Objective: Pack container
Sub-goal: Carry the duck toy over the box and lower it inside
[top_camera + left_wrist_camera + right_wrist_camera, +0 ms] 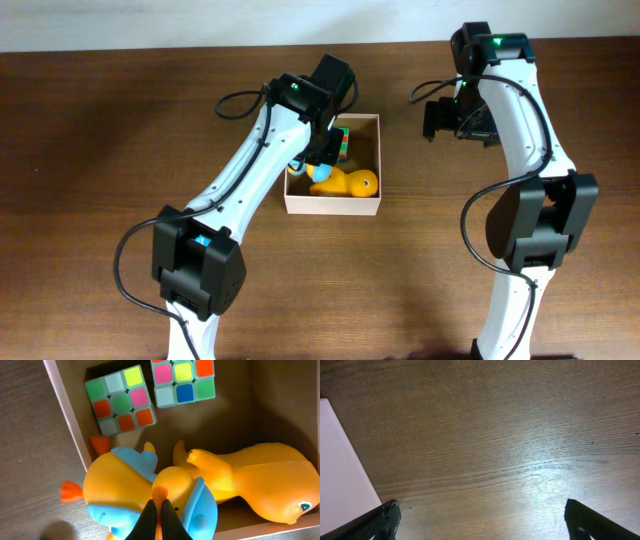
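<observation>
Two white-and-black arms, the left arm point(245, 175) and the right arm point(528, 115), stood over the dark brown wooden bench point(100, 150). At mid-bench, under the left arm, sat the square shallow container point(340, 206) with thin cream-white walls and a tan inside. It looked light and card-thin, so it would likely slide or dent easily. A hold would be safest on a wall near a corner, where it is stiffest.

Inside, the largest piece was a glossy orange-yellow duck-like rubber toy point(260, 480) lying along the near wall, probably soft and slippery. Left of it and touching it, a rounded yellow-and-blue toy with orange feet point(120, 490) hung from the left pincer over the left wall, one foot over the bench. On the far side lay a multicoloured plastic puzzle cube point(120, 402), with a second puzzle cube point(184, 382) just beside it.

The left pincer point(160, 519) was closed on a small orange nub of the yellow-and-blue toy. The right pincer point(481, 515) was spread wide and empty above bare bench, right of the container.
</observation>
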